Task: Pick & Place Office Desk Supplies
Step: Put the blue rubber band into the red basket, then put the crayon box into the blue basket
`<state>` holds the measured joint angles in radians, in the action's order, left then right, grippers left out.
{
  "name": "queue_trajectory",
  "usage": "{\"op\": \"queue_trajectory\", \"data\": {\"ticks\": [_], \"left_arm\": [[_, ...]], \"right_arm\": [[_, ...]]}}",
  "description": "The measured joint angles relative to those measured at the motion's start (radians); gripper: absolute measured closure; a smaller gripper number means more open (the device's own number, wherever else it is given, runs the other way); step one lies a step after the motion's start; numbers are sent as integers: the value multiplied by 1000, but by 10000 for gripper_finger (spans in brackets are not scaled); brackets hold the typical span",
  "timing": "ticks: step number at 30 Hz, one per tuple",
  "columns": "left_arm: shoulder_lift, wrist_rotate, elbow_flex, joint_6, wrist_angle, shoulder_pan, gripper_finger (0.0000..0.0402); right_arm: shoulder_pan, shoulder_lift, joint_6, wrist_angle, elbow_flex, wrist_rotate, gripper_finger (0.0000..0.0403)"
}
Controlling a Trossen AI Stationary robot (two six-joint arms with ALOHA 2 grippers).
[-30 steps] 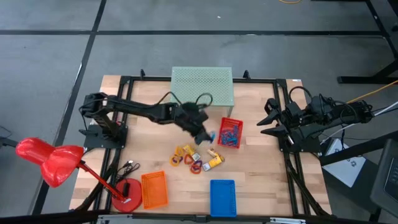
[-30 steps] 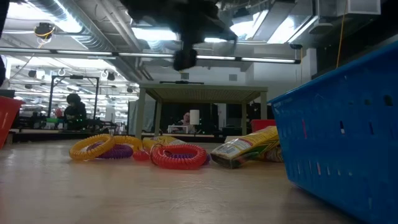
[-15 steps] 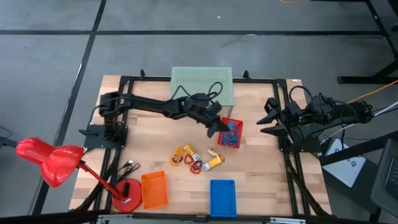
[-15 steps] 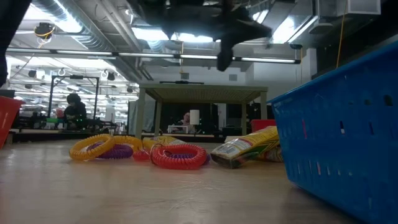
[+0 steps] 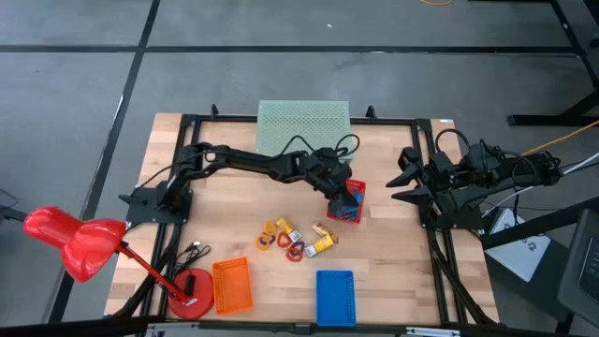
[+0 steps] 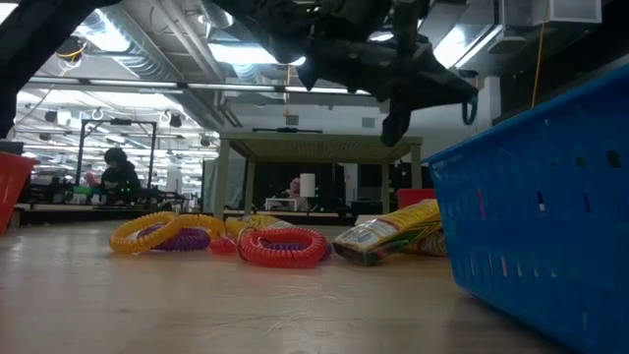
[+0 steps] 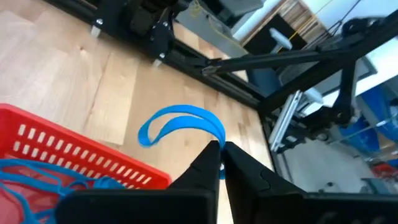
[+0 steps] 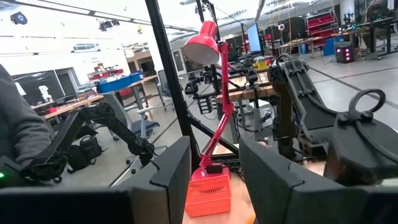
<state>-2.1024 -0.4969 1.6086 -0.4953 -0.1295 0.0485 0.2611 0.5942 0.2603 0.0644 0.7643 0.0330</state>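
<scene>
My left gripper (image 5: 350, 195) reaches in from the table's left over the red basket (image 5: 359, 208), shut on a blue loop clip (image 7: 177, 118). The basket's slatted wall (image 7: 74, 144) encloses more blue clips (image 7: 37, 177). Coloured rings (image 5: 281, 241) and small yellow blocks (image 5: 324, 241) lie flat on the wood at mid-table; the low view shows the rings (image 6: 283, 245) and a yellow packet (image 6: 393, 232). My right gripper (image 5: 401, 184) waits open at the right edge, its fingers apart (image 8: 214, 146) around nothing. My left gripper pinches one end of the blue clip (image 7: 214, 138) between its two fingertips. The fingers come almost level from the table's left, tipped slightly down. The loop sticks out ahead of the fingertips, lifted clear, above the basket's wall.
A green mesh stand (image 5: 303, 128) stands at the far edge. An orange basket (image 5: 232, 285) and a blue basket (image 5: 335, 297) sit at the near edge. A red desk lamp (image 5: 75, 243) leans over the near left corner, its base (image 5: 192, 285) on the table.
My left gripper has carried the blue clip toward the table's right edge, from above the loose rings to over the red basket. It has sunk a little and rolled about its own axis. The clip stays at its fingertips.
</scene>
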Motion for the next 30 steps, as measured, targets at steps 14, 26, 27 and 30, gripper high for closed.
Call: {"op": "queue_trajectory", "data": {"ticks": [14,26,27,30], "left_arm": [[0,94,0,10,35,6,233],[6,44,0,-89,-11,8,210],[12,28,0,-103,-28,10,210],[53,-7,-1,-143,-126,13,210]], "right_arm": [[0,0,12,4,0,8,261],[0,0,17,4,0,9,261],[0,0,18,4,0,9,261],[1,0,70,-1,0,8,261]]}}
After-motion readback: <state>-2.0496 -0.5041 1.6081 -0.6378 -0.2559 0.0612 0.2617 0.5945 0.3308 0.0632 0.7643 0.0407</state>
